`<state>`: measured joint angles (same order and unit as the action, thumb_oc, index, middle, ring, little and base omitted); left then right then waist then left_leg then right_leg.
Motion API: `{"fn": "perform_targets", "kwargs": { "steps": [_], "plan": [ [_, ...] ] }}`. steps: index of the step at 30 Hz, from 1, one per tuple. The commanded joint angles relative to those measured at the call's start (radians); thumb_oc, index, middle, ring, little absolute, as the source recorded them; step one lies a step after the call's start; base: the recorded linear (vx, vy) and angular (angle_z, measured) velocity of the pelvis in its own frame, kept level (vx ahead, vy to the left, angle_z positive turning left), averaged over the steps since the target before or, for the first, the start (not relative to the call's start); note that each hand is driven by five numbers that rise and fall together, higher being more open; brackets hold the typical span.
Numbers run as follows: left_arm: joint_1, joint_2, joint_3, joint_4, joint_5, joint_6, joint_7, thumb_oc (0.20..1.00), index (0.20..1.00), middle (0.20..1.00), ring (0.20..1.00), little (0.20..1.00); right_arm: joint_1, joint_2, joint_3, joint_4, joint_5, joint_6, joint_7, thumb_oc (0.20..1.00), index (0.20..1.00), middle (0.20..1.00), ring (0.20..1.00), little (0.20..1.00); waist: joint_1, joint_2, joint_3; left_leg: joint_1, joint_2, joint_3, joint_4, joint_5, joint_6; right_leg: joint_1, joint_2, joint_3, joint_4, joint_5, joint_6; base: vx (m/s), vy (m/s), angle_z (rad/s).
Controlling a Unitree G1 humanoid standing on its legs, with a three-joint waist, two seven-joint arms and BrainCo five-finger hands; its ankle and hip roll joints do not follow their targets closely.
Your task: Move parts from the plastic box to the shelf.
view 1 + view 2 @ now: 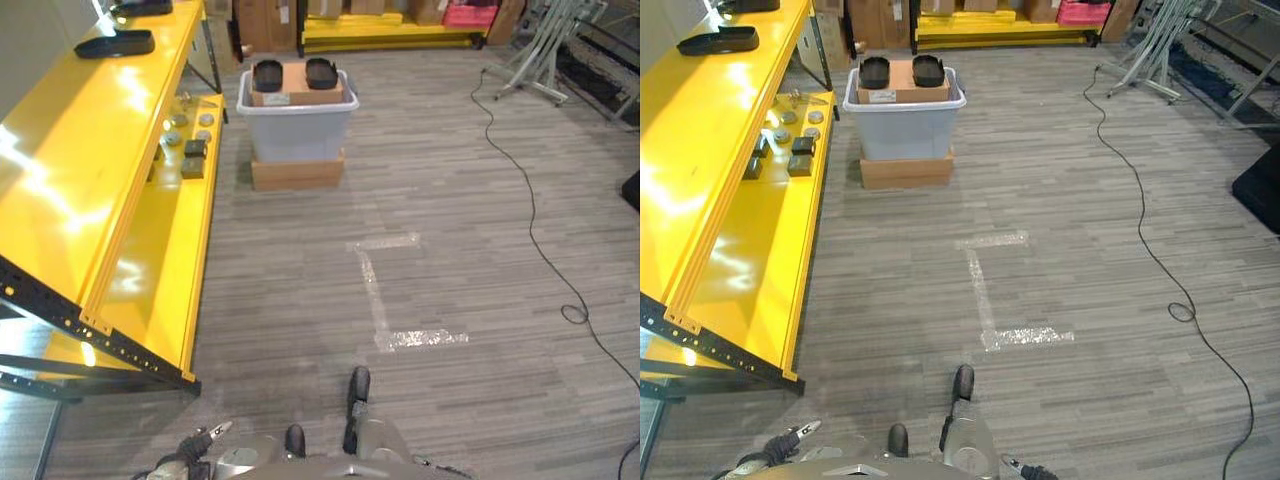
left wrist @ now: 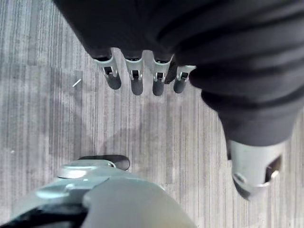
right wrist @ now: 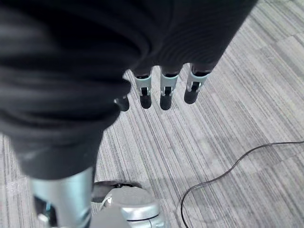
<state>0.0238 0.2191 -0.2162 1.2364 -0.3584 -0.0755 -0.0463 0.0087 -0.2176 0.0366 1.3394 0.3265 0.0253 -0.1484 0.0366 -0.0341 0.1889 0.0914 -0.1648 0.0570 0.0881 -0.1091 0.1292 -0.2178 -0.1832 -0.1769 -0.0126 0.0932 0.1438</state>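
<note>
**Robot stands well short of the box, both hands empty**

Grey plank flooring runs from the robot out to a pale plastic box (image 1: pixel 297 125), which sits on a flat cardboard carton (image 1: pixel 298 171) well ahead. Two dark, rounded parts (image 1: pixel 267 75) rest at the top of the box on a brown cardboard box. Just beside the box, on its left, stands the yellow shelf (image 1: pixel 90 170); its lower level already carries several small round and blocky pieces (image 1: pixel 193 157), and a dark tray-like item (image 1: pixel 115 43) lies on the upper level.

The left hand (image 2: pixel 142 78) hangs over bare floor, fingers relaxed and straight, holding nothing. The right hand (image 3: pixel 164 90) hangs the same way, also empty.

The likely trouble is in the approach: a black cable (image 1: pixel 530 215) trails across the floor to the right, and the shelf's jutting black corner frame (image 1: pixel 60 320) is near on the left. The glossy, curved parts may slip from a loose grasp.
</note>
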Motion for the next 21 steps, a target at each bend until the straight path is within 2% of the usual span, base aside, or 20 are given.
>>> {"fn": "perform_targets", "kwargs": {
  "steps": [1, 5, 7, 8, 9, 10, 11, 12, 13, 15, 16, 17, 18, 19, 21],
  "plan": [
    [0.006, -0.005, -0.012, 0.006, 0.043, -0.026, 0.024, 1.0, 1.0, 1.0, 1.0, 1.0, -0.004, -0.052, 0.019, 0.035, -0.003, 0.002, 0.023, 1.0, 1.0, 1.0, 1.0, 1.0, 0.005, 0.009, -0.044, 0.042, 0.017, -0.09, 0.064, -0.14, -0.017, 0.04, 0.032, 0.001, -0.072, 0.106, 0.031, 0.45, -0.297, 0.13],
    [0.016, -0.017, 0.018, 0.014, 0.008, -0.027, 0.058, 1.0, 1.0, 1.0, 1.0, 1.0, -0.022, -0.063, 0.036, 0.054, -0.027, 0.035, 0.024, 1.0, 1.0, 1.0, 1.0, 1.0, 0.005, 0.011, -0.075, 0.088, 0.085, -0.068, 0.092, -0.16, -0.066, 0.065, 0.053, 0.0, 0.031, 0.047, -0.013, 0.47, -0.325, 0.08],
    [0.017, -0.027, 0.04, 0.019, -0.013, -0.035, 0.077, 1.0, 1.0, 1.0, 1.0, 1.0, -0.042, -0.076, 0.057, 0.047, -0.066, 0.06, 0.049, 1.0, 1.0, 1.0, 1.0, 1.0, 0.003, 0.016, -0.084, 0.053, 0.174, -0.014, 0.254, -0.023, -0.126, 0.106, 0.096, -0.016, 0.051, -0.005, -0.066, 0.43, -0.377, 0.11],
    [0.017, -0.027, 0.042, 0.019, -0.014, -0.036, 0.077, 1.0, 1.0, 1.0, 1.0, 1.0, -0.044, -0.077, 0.059, 0.047, -0.066, 0.063, 0.049, 1.0, 1.0, 1.0, 1.0, 1.0, 0.002, 0.013, -0.086, 0.045, 0.179, -0.009, 0.273, -0.008, -0.13, 0.107, 0.097, -0.018, 0.05, -0.008, -0.07, 0.24, -0.27, 0.17],
    [0.015, -0.031, 0.051, 0.019, -0.014, -0.035, 0.083, 1.0, 1.0, 1.0, 1.0, 1.0, -0.053, -0.083, 0.068, 0.043, -0.063, 0.079, 0.05, 1.0, 1.0, 1.0, 1.0, 1.0, 0.006, 0.01, -0.082, -0.009, 0.212, 0.008, 0.395, 0.05, -0.145, 0.126, 0.106, -0.025, 0.045, -0.026, -0.092, 0.16, -0.219, 0.04],
    [0.013, -0.034, 0.056, 0.018, -0.013, -0.033, 0.088, 1.0, 1.0, 1.0, 1.0, 1.0, -0.059, -0.088, 0.073, 0.041, -0.058, 0.091, 0.047, 1.0, 1.0, 1.0, 1.0, 1.0, 0.009, 0.009, -0.076, -0.056, 0.232, 0.01, 0.497, 0.074, -0.151, 0.139, 0.113, -0.027, 0.042, -0.035, -0.106, 0.17, -0.236, -0.06],
    [0.012, -0.034, 0.058, 0.018, -0.01, -0.031, 0.088, 1.0, 1.0, 1.0, 1.0, 1.0, -0.062, -0.089, 0.075, 0.04, -0.054, 0.096, 0.045, 1.0, 1.0, 1.0, 1.0, 1.0, 0.01, 0.005, -0.075, -0.083, 0.237, 0.01, 0.546, 0.088, -0.151, 0.141, 0.113, -0.027, 0.042, -0.038, -0.112, 0.34, -0.357, -0.19],
    [-0.002, -0.035, 0.078, 0.019, -0.015, -0.011, 0.105, 1.0, 1.0, 1.0, 1.0, 1.0, -0.079, -0.111, 0.078, 0.033, -0.032, 0.136, 0.032, 1.0, 1.0, 1.0, 1.0, 1.0, 0.022, 0.011, -0.044, -0.232, 0.271, 0.004, 0.765, 0.091, -0.154, 0.191, 0.145, -0.023, 0.037, -0.065, -0.142, 0.29, -0.302, -0.11],
    [-0.007, -0.035, 0.082, 0.02, -0.02, -0.008, 0.105, 1.0, 1.0, 1.0, 1.0, 1.0, -0.083, -0.114, 0.075, 0.032, -0.028, 0.142, 0.03, 1.0, 1.0, 1.0, 1.0, 1.0, 0.022, 0.005, -0.04, -0.27, 0.259, 0.014, 0.774, 0.09, -0.138, 0.19, 0.139, -0.028, 0.036, -0.061, -0.147, 0.36, -0.3, 0.18],
    [-0.019, -0.033, 0.094, 0.025, -0.037, -0.01, 0.102, 1.0, 1.0, 1.0, 1.0, 1.0, -0.09, -0.121, 0.067, 0.037, -0.019, 0.158, 0.034, 1.0, 1.0, 1.0, 1.0, 1.0, 0.032, 0.003, -0.022, -0.335, 0.217, 0.045, 0.734, 0.053, -0.118, 0.227, 0.144, -0.025, 0.033, -0.072, -0.144, 0.39, -0.058, 0.2],
    [-0.024, -0.033, 0.108, 0.031, -0.055, -0.018, 0.106, 1.0, 1.0, 1.0, 1.0, 1.0, -0.094, -0.109, 0.068, 0.044, -0.029, 0.166, 0.033, 1.0, 1.0, 1.0, 1.0, 1.0, 0.054, 0.007, -0.012, -0.357, 0.134, 0.086, 0.472, 0.056, -0.112, 0.265, 0.148, -0.008, 0.03, -0.086, -0.126, 0.55, 0.005, 0.02],
    [-0.023, -0.033, 0.109, 0.032, -0.057, -0.018, 0.106, 1.0, 1.0, 1.0, 1.0, 1.0, -0.095, -0.107, 0.069, 0.045, -0.032, 0.167, 0.032, 1.0, 1.0, 1.0, 1.0, 1.0, 0.057, 0.007, -0.011, -0.354, 0.127, 0.087, 0.437, 0.061, -0.112, 0.268, 0.148, -0.004, 0.03, -0.089, -0.124, 0.62, 0.061, 0.12],
    [-0.022, -0.034, 0.111, 0.033, -0.066, -0.016, 0.114, 1.0, 1.0, 1.0, 1.0, 1.0, -0.093, -0.101, 0.075, 0.047, -0.034, 0.168, 0.026, 1.0, 1.0, 1.0, 1.0, 1.0, 0.066, 0.015, -0.016, -0.349, 0.108, 0.07, 0.276, 0.085, -0.114, 0.274, 0.153, 0.002, 0.036, -0.096, -0.116, 0.42, 0.096, -0.17],
    [-0.019, -0.035, 0.108, 0.033, -0.072, -0.015, 0.123, 1.0, 1.0, 1.0, 1.0, 1.0, -0.09, -0.095, 0.081, 0.05, -0.034, 0.166, 0.021, 1.0, 1.0, 1.0, 1.0, 1.0, 0.077, 0.028, -0.021, -0.339, 0.099, 0.047, 0.111, 0.134, -0.122, 0.286, 0.163, 0.008, 0.044, -0.107, -0.111, 0.58, 0.139, -0.27],
    [-0.006, -0.034, 0.111, 0.035, -0.067, -0.015, 0.12, 1.0, 1.0, 1.0, 1.0, 1.0, -0.076, -0.088, 0.088, 0.055, -0.042, 0.157, 0.013, 1.0, 1.0, 1.0, 1.0, 1.0, 0.098, 0.059, -0.031, -0.352, 0.104, 0.029, -0.095, 0.248, -0.149, 0.318, 0.187, 0.018, 0.064, -0.136, -0.113, 0.64, 0.143, -0.27]
  ]
}}
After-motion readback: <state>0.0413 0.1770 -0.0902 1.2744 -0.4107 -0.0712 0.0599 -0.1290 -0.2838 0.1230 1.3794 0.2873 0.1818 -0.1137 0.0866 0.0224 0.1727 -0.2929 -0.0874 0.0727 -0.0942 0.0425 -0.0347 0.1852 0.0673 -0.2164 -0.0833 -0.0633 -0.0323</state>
